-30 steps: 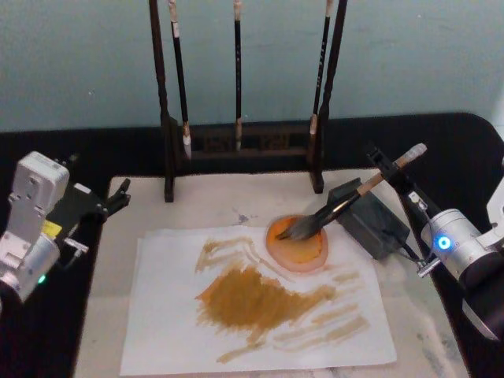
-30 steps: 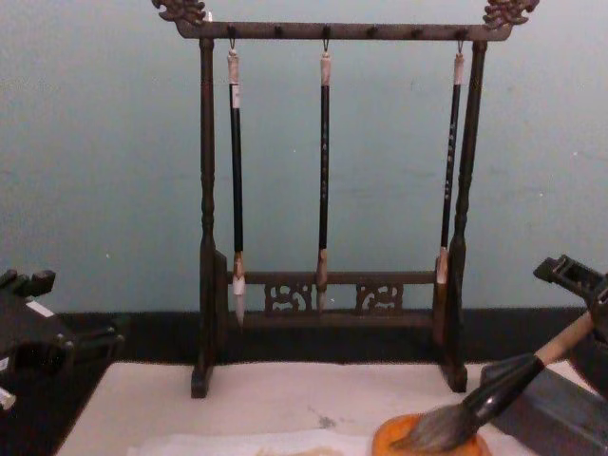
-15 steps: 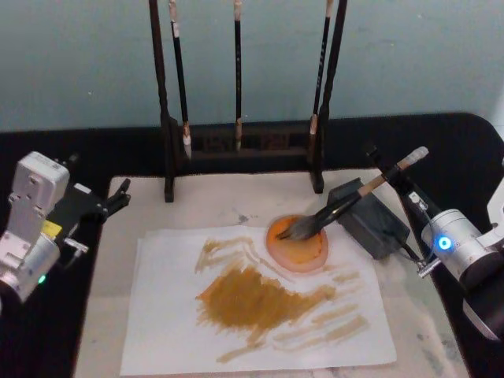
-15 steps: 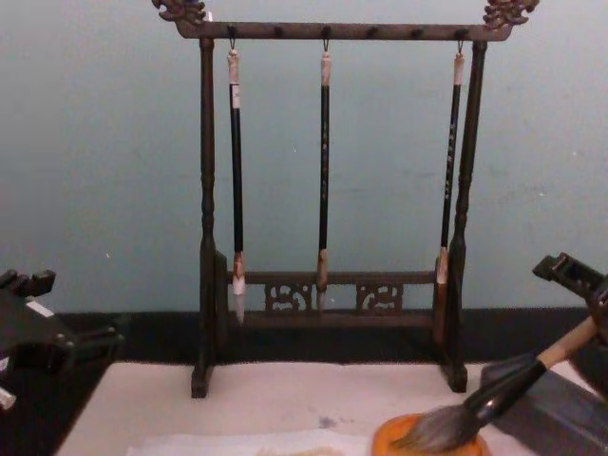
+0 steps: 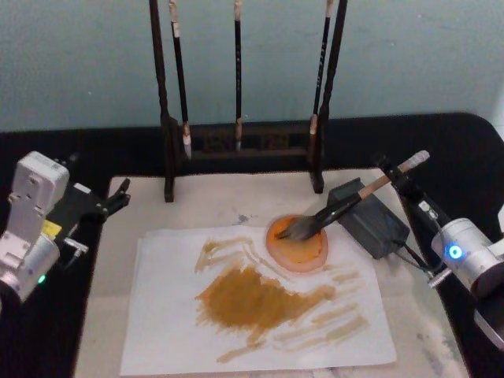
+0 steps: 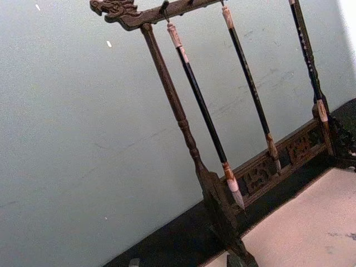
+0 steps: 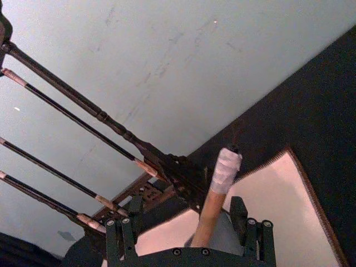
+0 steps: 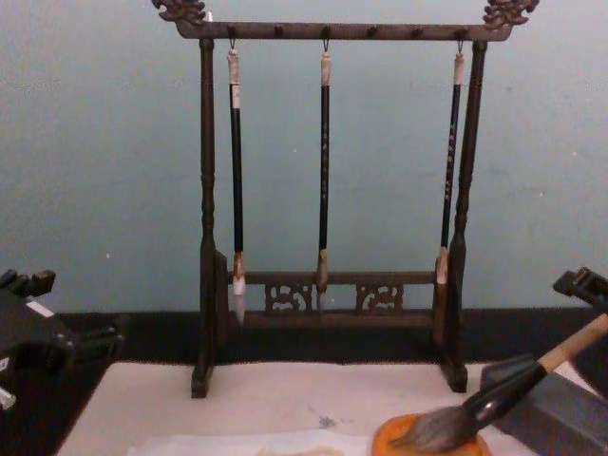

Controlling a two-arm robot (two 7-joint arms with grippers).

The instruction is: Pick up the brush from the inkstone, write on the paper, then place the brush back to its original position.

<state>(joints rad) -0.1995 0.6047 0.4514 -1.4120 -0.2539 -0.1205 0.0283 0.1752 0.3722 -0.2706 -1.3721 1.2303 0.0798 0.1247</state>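
Note:
The brush lies tilted, its grey tuft in an orange dish and its tan handle propped across the dark grey inkstone. My right gripper is open beside the handle's whitish end. In the right wrist view the handle stands free between the widely spread fingers of that gripper. One finger pokes in at the chest view's right edge. The paper lies flat on the mat, covered in ochre strokes. My left gripper is parked at the mat's left edge, open and holding nothing.
A dark wooden rack with three slim black-handled brushes hanging from it stands at the back of the pale mat. The black table surrounds the mat. The orange dish overlaps the paper's upper right corner.
My right gripper has drawn back to the right and down, away from the brush handle. The brush stays propped on the inkstone and dish. The left arm has not moved.

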